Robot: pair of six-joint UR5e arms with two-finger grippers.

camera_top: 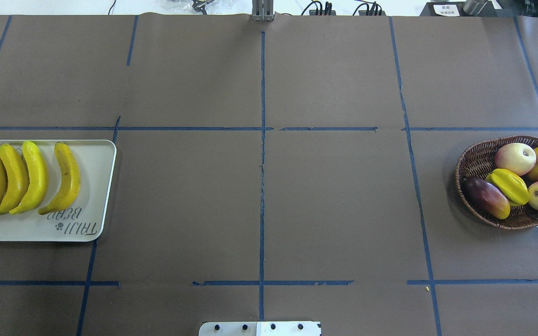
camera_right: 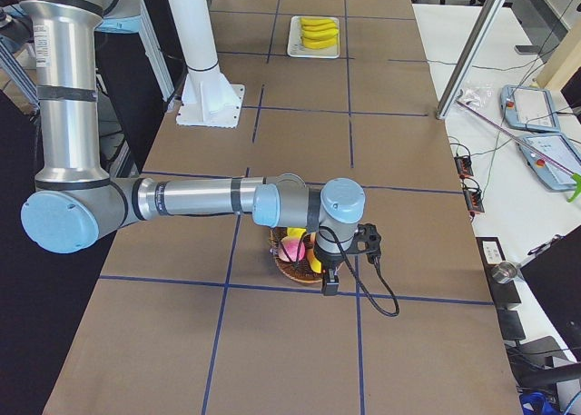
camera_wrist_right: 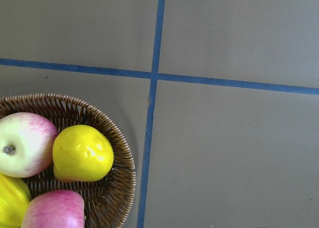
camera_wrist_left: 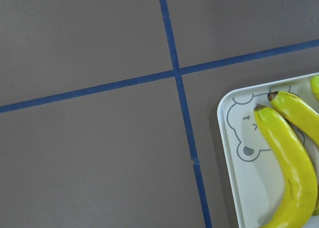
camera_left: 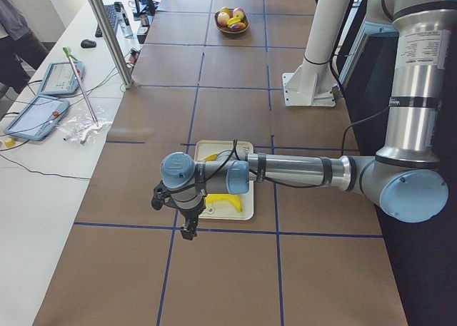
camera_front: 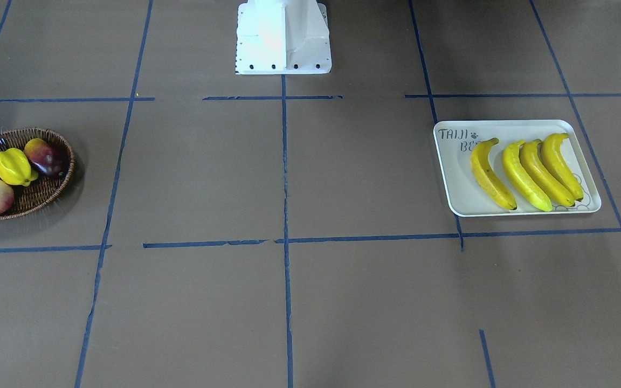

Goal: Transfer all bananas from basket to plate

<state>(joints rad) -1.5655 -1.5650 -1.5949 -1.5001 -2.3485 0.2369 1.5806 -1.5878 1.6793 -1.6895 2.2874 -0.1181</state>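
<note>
Several yellow bananas (camera_front: 523,178) lie side by side on the off-white plate (camera_front: 461,183), also seen in the overhead view (camera_top: 26,179) and the left wrist view (camera_wrist_left: 289,163). The wicker basket (camera_top: 461,173) holds no banana, only other fruit. My left gripper (camera_left: 187,227) hangs over the table just beyond the plate's (camera_left: 244,206) end. My right gripper (camera_right: 329,286) hangs over the basket's (camera_right: 292,270) outer side. Both grippers show only in the side views, so I cannot tell whether they are open or shut.
The basket holds a yellow starfruit (camera_top: 512,185) and rounded red-and-cream fruits (camera_top: 514,158). The white robot base (camera_front: 283,37) stands at mid-table. A side bench with tablets (camera_left: 43,101) and a metal pole (camera_left: 107,33) flank the table.
</note>
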